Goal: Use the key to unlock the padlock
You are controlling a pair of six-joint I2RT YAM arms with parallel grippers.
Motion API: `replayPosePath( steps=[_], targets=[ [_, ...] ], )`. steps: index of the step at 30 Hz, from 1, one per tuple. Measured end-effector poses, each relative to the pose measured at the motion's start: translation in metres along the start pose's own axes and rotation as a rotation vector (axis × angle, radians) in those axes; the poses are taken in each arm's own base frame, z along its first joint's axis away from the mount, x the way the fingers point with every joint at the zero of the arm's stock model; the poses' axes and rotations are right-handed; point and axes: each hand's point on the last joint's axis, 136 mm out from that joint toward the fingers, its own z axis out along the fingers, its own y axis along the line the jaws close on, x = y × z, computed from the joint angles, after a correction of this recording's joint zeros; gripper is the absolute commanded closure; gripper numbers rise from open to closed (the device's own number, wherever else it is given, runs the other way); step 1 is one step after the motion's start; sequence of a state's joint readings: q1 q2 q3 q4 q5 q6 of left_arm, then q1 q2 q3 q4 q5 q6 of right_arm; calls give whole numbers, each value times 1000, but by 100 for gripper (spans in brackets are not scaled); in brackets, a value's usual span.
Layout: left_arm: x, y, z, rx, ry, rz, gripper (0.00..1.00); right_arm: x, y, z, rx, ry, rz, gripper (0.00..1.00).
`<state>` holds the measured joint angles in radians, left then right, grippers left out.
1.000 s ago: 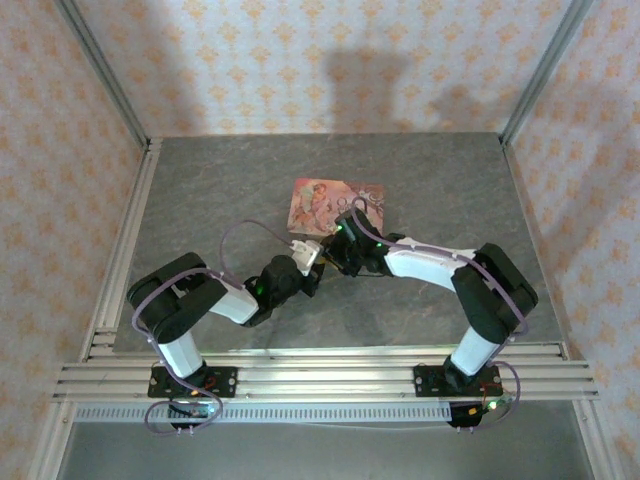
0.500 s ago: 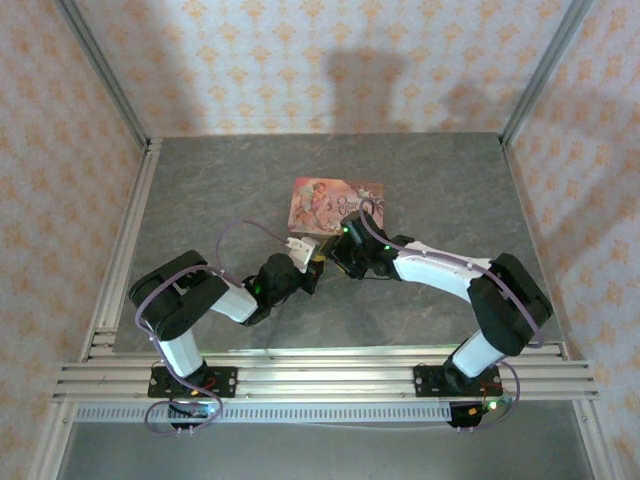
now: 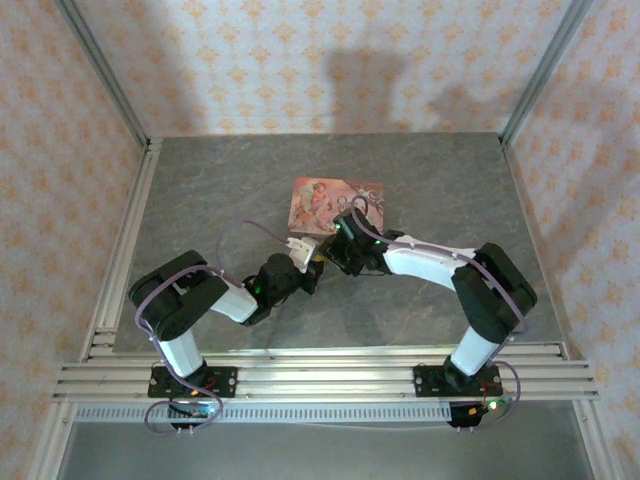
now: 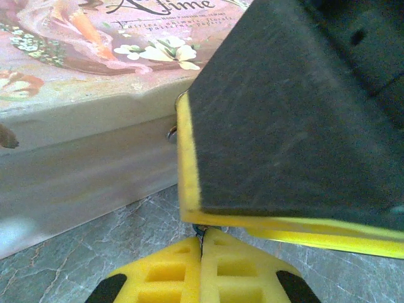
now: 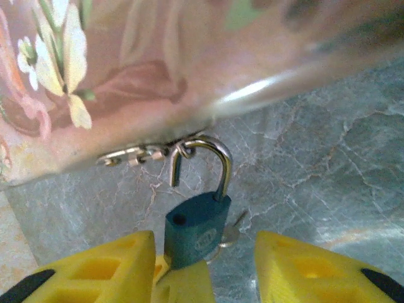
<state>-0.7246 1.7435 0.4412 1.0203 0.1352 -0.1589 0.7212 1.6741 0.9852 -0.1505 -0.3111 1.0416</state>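
Observation:
The teal padlock [image 5: 196, 230] hangs by its silver shackle [image 5: 221, 165] from the hasp ring [image 5: 136, 154] at the front of the pink tin [image 3: 335, 205]. One shackle leg stands out of the body. My right gripper [image 5: 205, 249] is open, with one yellow finger on each side of the padlock. A thin silvery key piece [image 5: 231, 235] pokes out beside the padlock's bottom. My left gripper [image 4: 202, 241] is shut, pinching a thin metal bit at its tips right under the padlock. Its yellow tip [image 5: 186, 287] also appears in the right wrist view.
The tin's pale front wall [image 4: 76, 164] stands close ahead of my left gripper. The black and yellow right finger [image 4: 290, 107] hangs just above the left tips. Grey marbled table [image 3: 220, 190] lies all around. Aluminium rails [image 3: 120, 260] run along the left and near edges.
The right arm's elbow swung outward and came back. Both grippers stayed together at the tin's front edge.

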Motion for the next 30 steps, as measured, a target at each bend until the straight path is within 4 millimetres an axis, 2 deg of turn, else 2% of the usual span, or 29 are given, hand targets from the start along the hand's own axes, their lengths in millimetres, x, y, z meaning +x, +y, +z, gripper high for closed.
replayPosePath(
  steps=[9, 13, 17, 21, 24, 30],
  targets=[
    [5, 0, 0, 2, 24, 14, 100, -2, 2, 3, 16, 1, -23, 91],
    [6, 0, -1, 4, 31, 30, 100, -1, 2, 3, 22, 4, -24, 99],
    [7, 0, -1, 3, 36, 34, 100, -1, 2, 4, 27, 6, -24, 100],
    [5, -1, -3, 3, 39, 41, 75, 0, 2, 4, 27, 5, -25, 100],
    [-5, -4, -8, 14, 22, 38, 63, -2, -2, 5, 33, 2, -31, 100],
    [-19, -6, -21, 16, -12, 25, 60, -16, -12, 2, 61, -11, -97, 100]
  ],
)
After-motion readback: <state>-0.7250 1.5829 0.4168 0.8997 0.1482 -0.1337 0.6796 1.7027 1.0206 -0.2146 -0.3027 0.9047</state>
